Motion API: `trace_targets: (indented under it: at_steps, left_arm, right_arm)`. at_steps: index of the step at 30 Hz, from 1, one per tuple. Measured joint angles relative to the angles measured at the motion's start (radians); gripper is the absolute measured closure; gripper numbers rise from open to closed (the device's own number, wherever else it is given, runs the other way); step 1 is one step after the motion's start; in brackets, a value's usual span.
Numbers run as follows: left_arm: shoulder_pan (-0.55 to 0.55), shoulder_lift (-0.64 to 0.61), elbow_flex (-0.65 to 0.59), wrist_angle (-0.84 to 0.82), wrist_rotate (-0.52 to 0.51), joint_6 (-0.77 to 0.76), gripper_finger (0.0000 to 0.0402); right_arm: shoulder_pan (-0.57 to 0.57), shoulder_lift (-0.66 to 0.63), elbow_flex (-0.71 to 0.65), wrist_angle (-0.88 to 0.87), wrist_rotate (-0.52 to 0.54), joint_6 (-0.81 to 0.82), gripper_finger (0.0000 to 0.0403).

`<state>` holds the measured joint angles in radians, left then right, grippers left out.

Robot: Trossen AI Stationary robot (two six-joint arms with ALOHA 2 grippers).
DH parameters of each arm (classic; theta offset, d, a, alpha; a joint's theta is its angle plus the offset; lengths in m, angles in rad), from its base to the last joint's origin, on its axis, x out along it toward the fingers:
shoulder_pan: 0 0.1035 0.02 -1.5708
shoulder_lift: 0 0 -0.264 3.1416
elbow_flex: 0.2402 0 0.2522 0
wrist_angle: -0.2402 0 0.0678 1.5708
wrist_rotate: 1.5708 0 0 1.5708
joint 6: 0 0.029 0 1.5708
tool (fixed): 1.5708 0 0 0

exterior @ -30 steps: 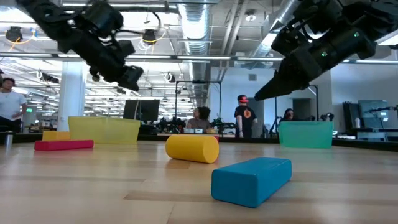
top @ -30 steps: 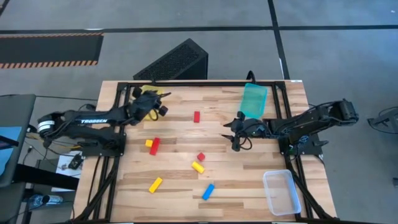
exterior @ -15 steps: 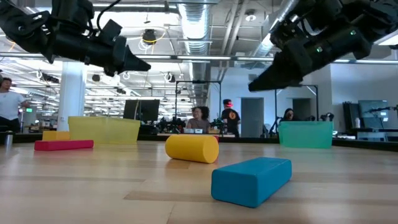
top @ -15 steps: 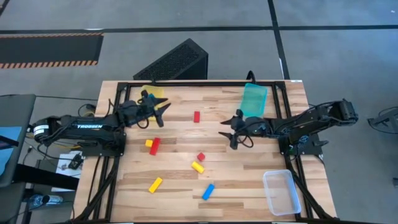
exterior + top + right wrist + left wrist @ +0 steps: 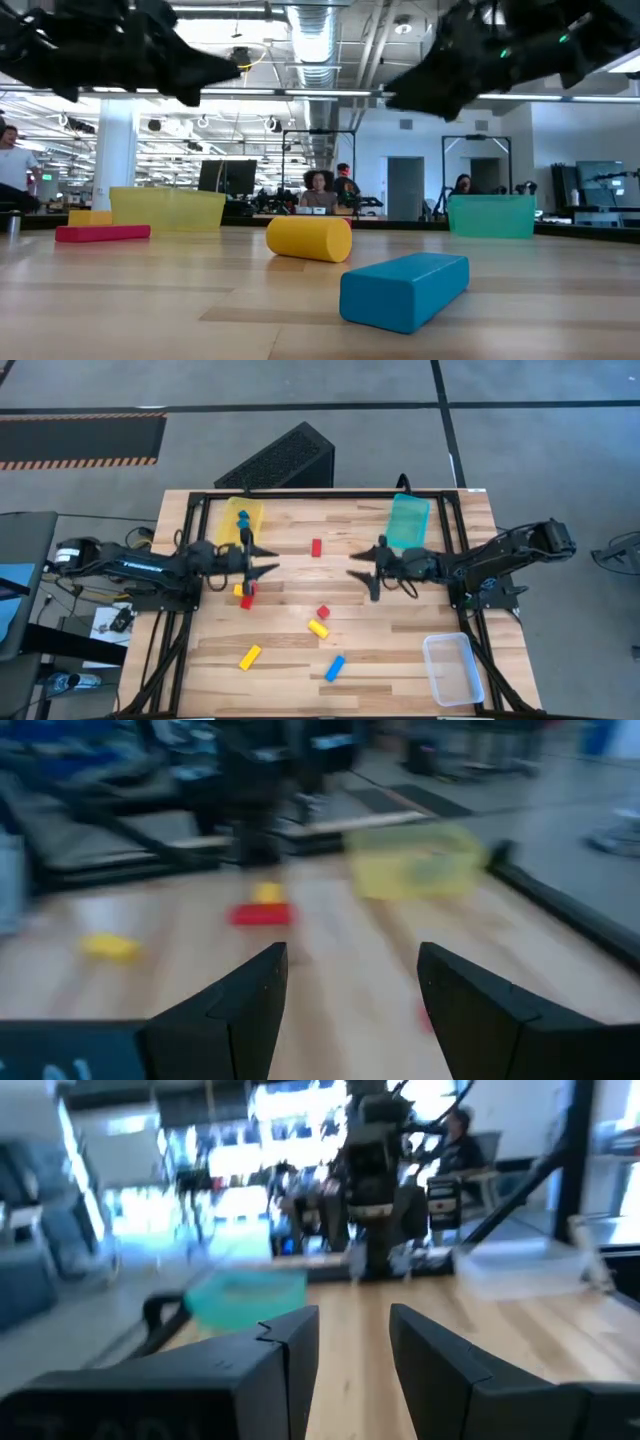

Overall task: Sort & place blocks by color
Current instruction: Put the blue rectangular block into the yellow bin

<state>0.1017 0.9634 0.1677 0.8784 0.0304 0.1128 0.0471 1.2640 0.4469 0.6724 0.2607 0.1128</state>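
High view: both arms are reaching toward the middle of the table [image 5: 420, 650]. The left gripper [image 5: 262, 558] is hovering high above the red bar [image 5: 247, 598] and the yellow cube [image 5: 239, 590] touching it; the right gripper [image 5: 358, 572] is hanging over bare wood, facing the left one. Loose blocks are lying between and below them: a small red block [image 5: 316, 547] near the far edge, a red cube [image 5: 323, 612], a yellow piece [image 5: 318, 628], a yellow bar [image 5: 249, 657] and a blue bar [image 5: 335, 668]. A yellow tray [image 5: 245, 514], a teal tray [image 5: 408, 520] and a clear tray [image 5: 453, 668] are waiting at the edges, probably one per colour.

Low view: the blue bar [image 5: 404, 289] and the yellow piece [image 5: 309, 239] are lying nearest; both arms are passing overhead, touching nothing.

Left wrist view: the left fingers [image 5: 285, 1365] are standing narrowly parted with nothing between them.

Right wrist view: the right fingers [image 5: 250, 995] are spread wide and empty, apparently readied for a pickup.
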Motion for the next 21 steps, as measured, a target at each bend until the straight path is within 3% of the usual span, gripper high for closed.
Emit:
trace_targets:
  at_steps: [6, 12, 16, 21]
  left_arm:
    - [-0.196, -0.014, -0.043, 0.067, -0.158, 0.035, 0.0286]
    - [-0.349, -0.013, -0.043, -0.018, -0.281, -0.032, 0.0286]
    - [-0.468, -0.013, -0.043, 0.004, -0.344, -0.053, 0.0286]
    - [-0.632, -0.011, -0.043, -0.026, -0.473, -0.109, 0.0286]
  right_arm:
    - [0.114, 0.004, 0.0, 0.001, 0.085, 0.111, 0.0154]
    - [0.222, 0.134, 0.017, 0.012, 0.195, 0.273, 0.0154]
    - [0.298, 0.267, 0.121, -0.032, 0.288, 0.329, 0.0154]
    - [0.366, 0.39, 0.354, -0.317, 0.318, 0.385, 0.0154]
